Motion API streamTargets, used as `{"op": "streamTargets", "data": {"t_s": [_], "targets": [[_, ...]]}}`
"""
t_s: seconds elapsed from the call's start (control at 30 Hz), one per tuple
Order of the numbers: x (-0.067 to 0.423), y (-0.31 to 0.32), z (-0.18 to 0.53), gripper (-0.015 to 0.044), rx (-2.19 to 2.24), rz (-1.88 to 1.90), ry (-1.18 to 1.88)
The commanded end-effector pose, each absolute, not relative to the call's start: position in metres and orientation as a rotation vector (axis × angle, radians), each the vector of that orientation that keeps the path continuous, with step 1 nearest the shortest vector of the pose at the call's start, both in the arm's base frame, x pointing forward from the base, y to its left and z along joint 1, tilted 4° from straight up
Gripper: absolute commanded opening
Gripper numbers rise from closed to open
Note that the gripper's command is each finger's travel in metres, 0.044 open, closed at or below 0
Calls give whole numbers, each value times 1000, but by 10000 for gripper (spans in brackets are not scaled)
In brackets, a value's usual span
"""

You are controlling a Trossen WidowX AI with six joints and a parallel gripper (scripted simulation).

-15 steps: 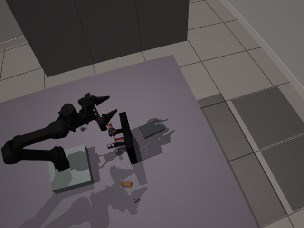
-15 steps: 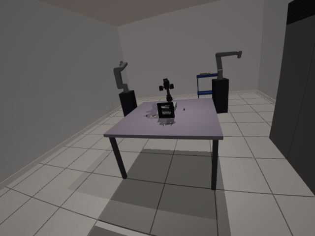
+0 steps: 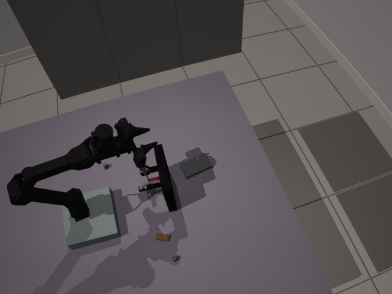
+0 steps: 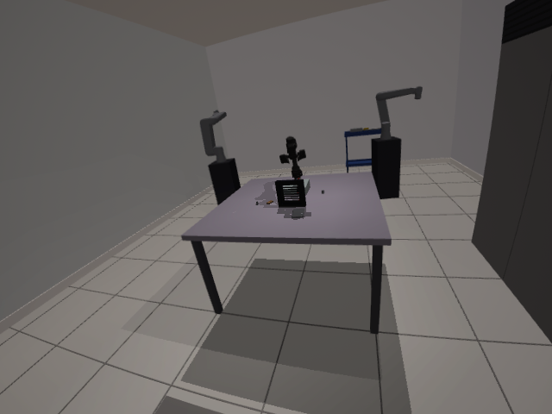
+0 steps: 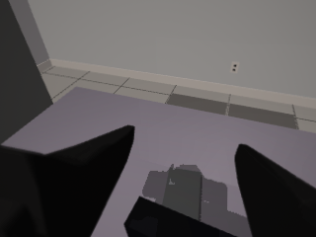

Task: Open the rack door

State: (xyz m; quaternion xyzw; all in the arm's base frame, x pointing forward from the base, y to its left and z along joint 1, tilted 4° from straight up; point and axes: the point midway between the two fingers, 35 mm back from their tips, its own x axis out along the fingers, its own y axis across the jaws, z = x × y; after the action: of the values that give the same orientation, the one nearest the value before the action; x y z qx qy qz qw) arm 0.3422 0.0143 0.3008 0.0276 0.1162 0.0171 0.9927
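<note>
The black rack frame (image 3: 171,199) (image 4: 279,196) (image 5: 173,217) stands upright on the lilac table (image 3: 237,205) (image 4: 343,218) (image 5: 64,118). Red parts (image 3: 154,178) and pale metal fittings (image 3: 143,187) show on its arm side in the top view. The handle's turn and the door's angle are too small and dark to tell. My gripper (image 3: 153,136) (image 4: 292,156) (image 5: 185,141) is open and empty. It is above and near the rack's upper end in the top view. In the wrist view the rack's top edge lies below and between the fingers.
A dark grey box (image 3: 196,166) (image 4: 297,214) (image 5: 185,188) lies beyond the rack. An orange block (image 3: 163,236) (image 4: 269,202) and a small grey piece (image 3: 176,258) lie to one side. Another small piece (image 3: 106,166) lies beneath the arm. The arm stands on a pale base (image 3: 103,205).
</note>
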Motion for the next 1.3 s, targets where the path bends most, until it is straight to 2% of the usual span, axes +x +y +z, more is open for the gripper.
{"op": "streamTargets", "data": {"t_s": [0.0, 0.57, 1.27], "targets": [[349, 17, 289, 294, 81, 28, 329], [353, 26, 240, 294, 154, -28, 792], [320, 30, 205, 294, 174, -176, 1347]]}}
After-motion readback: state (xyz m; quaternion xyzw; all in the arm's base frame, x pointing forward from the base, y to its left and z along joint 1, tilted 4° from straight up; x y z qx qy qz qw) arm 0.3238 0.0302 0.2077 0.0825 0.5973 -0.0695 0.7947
